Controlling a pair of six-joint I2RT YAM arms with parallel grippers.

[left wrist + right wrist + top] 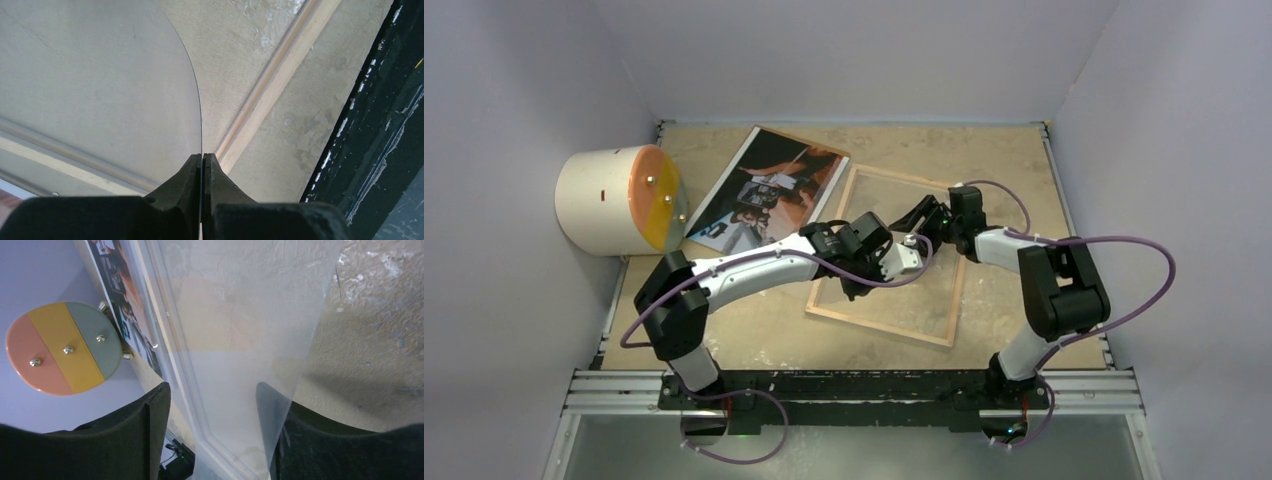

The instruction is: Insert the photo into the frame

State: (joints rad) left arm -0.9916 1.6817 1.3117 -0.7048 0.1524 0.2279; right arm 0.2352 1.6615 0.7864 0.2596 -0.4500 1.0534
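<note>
The frame (879,325) lies flat mid-table with its light wood side up; one of its wood rails (270,90) runs under my left gripper. The photo (769,188), a dark print with orange tones, lies face up to the back left of the frame, also visible as the photo (120,290). My left gripper (202,160) is shut on the edge of the clear pane (100,75), which curves away from it. My right gripper (215,415) is open astride the same clear pane (240,315); its right finger (272,415) shows through the pane. Both grippers meet over the frame's middle: left gripper (919,247), right gripper (921,218).
A cream cylinder (604,200) lies on its side at the far left, its striped pink, yellow and grey end cap (65,347) facing right. Grey walls close in the back and sides. A black metal rail (380,130) runs along the near edge.
</note>
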